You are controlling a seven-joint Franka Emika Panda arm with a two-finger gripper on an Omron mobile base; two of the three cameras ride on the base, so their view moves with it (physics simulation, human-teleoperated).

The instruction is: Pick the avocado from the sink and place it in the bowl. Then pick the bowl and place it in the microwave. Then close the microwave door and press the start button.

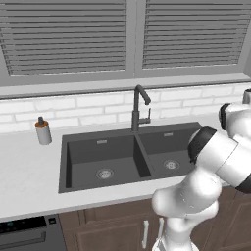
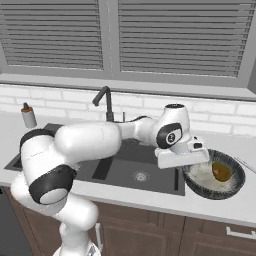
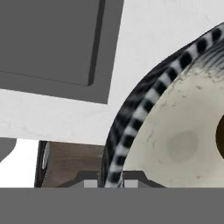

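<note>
Nearest you, the white arm's end effector [image 2: 192, 159] sits at the near-left rim of the round grey bowl with a striped rim [image 2: 216, 176], fingers clamped on that rim. The golden-brown avocado [image 2: 221, 171] already lies inside. You are at the bowl-lifting step; next, raise it level. Beyond lies the dark grey double sink [image 2: 135, 172].
</note>
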